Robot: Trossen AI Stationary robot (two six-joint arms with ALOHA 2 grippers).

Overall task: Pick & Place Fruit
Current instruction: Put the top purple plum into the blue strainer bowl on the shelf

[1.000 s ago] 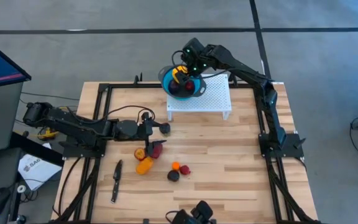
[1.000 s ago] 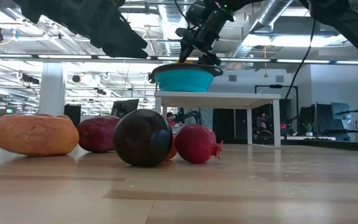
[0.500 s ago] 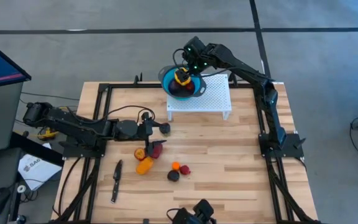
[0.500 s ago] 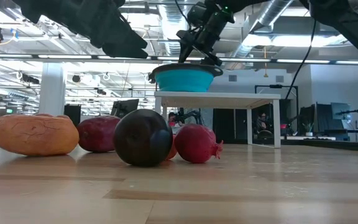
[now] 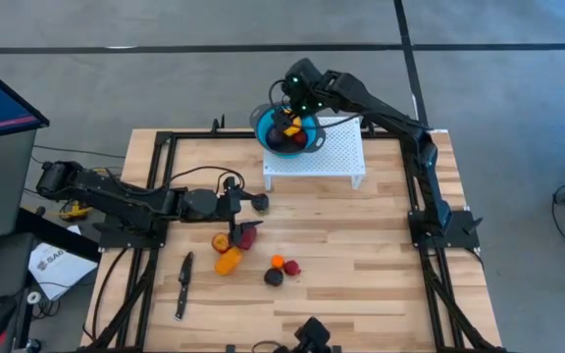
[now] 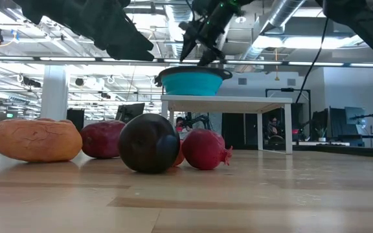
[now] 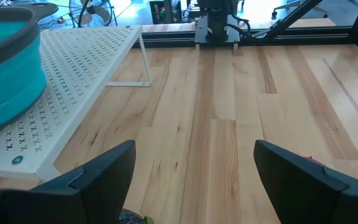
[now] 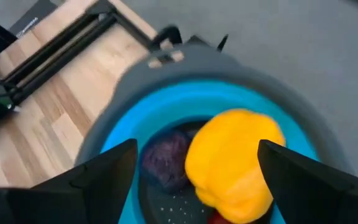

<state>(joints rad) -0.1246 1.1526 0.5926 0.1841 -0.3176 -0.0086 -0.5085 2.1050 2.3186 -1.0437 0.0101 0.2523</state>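
From above, the right hand [image 5: 288,110] hung over the blue bowl [image 5: 263,132], which stood on a white perforated stand [image 5: 336,157] at the far side of the worktop [image 5: 361,255]. A yellow fruit [image 5: 290,127] lay in the bowl with dark and red ones beside it. The left hand [image 5: 234,201] hovered near the middle of the worktop, just on the far side of a cluster of fruit [image 5: 231,250]; a few more pieces [image 5: 281,268] lay to the right of that cluster, and a black knife [image 5: 182,284] lay near the left edge.

At table height, an orange fruit [image 6: 34,139], a dark red one [image 6: 102,139], a near-black one [image 6: 149,142] and a red one [image 6: 204,149] sat in a close row in the foreground. The bowl [image 6: 192,82] stood on the stand [image 6: 225,101] behind them, with the right hand [image 6: 198,46] just above its rim.

The left wrist camera showed its fingers [image 7: 98,180] spread wide, holding nothing, over bare wood, with the stand [image 7: 73,81] and the bowl [image 7: 8,68] off to the left.

The right wrist camera showed its fingers [image 8: 104,180] wide apart and empty, directly over the bowl [image 8: 166,106], the yellow fruit [image 8: 235,162] resting inside next to a purple one [image 8: 166,158].
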